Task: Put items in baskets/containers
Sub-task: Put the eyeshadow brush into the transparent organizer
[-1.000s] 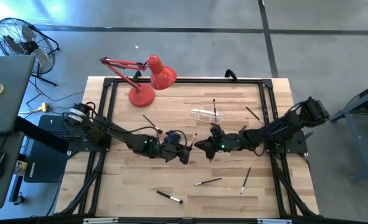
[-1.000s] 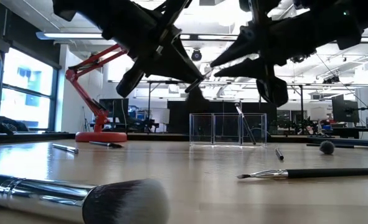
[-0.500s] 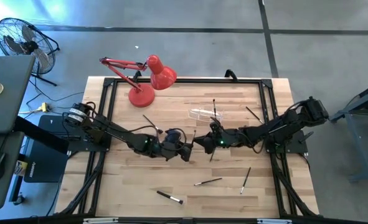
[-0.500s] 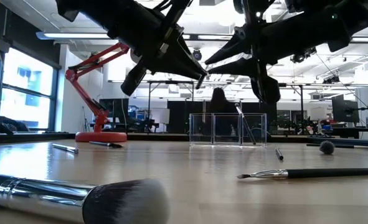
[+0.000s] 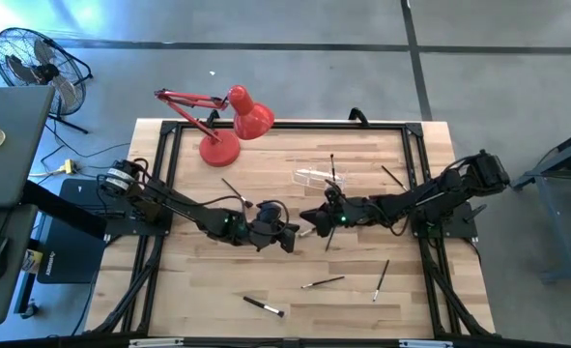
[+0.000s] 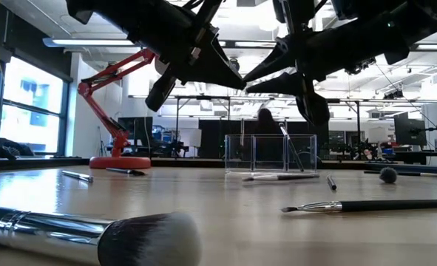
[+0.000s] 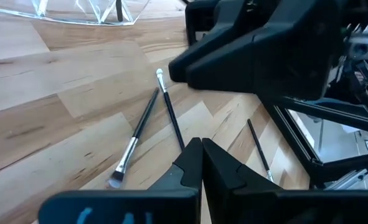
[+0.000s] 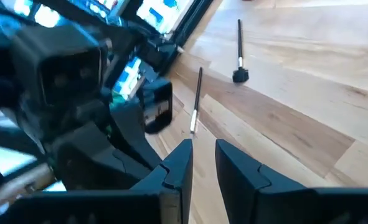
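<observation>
The clear holder [image 5: 316,177] [image 6: 270,153] sits on the table at the far middle, with one brush [image 5: 332,166] [image 6: 290,148] leaning inside it. Two thin brushes [image 7: 140,134] [image 7: 171,112] lie side by side on the wood under the grippers. One of them [image 6: 277,177] shows in front of the holder. My left gripper [image 5: 295,237] [image 7: 201,152] hangs shut above the table's middle with nothing in it. My right gripper [image 5: 310,220] [image 8: 202,158] faces it tip to tip, open, with nothing between its fingers.
A red desk lamp [image 5: 232,121] stands at the far left. Loose brushes lie near the front edge [image 5: 264,305] [image 5: 322,282] [image 5: 380,278], at the far right [image 5: 393,177] and left of centre [image 5: 232,188]. A thick brush [image 6: 92,236] lies close to the low camera.
A thin brush that was up in the air at the two grippers' tips has dropped to the table and now lies flat in front of the clear holder. Both arms have stayed nearly where they were, tips still facing each other.
</observation>
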Robot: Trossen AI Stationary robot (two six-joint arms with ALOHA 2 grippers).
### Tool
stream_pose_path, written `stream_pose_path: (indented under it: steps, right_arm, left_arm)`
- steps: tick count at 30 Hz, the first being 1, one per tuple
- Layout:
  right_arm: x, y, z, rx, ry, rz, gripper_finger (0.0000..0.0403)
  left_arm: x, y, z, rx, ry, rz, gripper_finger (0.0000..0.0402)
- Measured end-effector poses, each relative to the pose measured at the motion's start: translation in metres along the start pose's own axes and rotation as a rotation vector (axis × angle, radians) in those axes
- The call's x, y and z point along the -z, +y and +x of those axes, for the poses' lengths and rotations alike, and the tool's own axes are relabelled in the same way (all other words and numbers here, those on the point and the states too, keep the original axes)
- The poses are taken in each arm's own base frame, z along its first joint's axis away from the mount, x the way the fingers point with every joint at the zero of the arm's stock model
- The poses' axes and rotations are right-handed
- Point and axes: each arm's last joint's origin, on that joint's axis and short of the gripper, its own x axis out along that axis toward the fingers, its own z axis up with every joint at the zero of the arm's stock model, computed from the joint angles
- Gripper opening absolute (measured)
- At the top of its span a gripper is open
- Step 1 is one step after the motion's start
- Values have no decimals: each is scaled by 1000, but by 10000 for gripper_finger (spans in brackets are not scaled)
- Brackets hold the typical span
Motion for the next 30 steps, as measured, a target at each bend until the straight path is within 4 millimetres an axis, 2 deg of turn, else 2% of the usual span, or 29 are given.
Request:
stream_pose_path:
  steps: [7, 12, 16, 21, 27, 30]
  right_arm:
    - [5, -4, 0, 2, 104, -109, 62]
    - [5, -5, 0, -116, 255, -309, 51]
    - [7, -8, 0, -161, 359, -348, 29]
    - [14, -19, -5, -79, 489, -393, 3]
    - [21, -30, -28, 120, 626, -513, 2]
    - [19, -32, -43, 235, 642, -561, 4]
  left_arm:
    - [0, 1, 0, -6, 4, 10, 1]
    - [2, 1, 0, -2, 36, 77, 0]
    - [3, 1, 0, 12, 66, 131, 0]
    - [0, -5, -1, -30, 106, 184, 0]
    - [-11, -34, 2, -123, 204, 408, 0]
    - [-13, -51, 11, -129, 228, 521, 0]
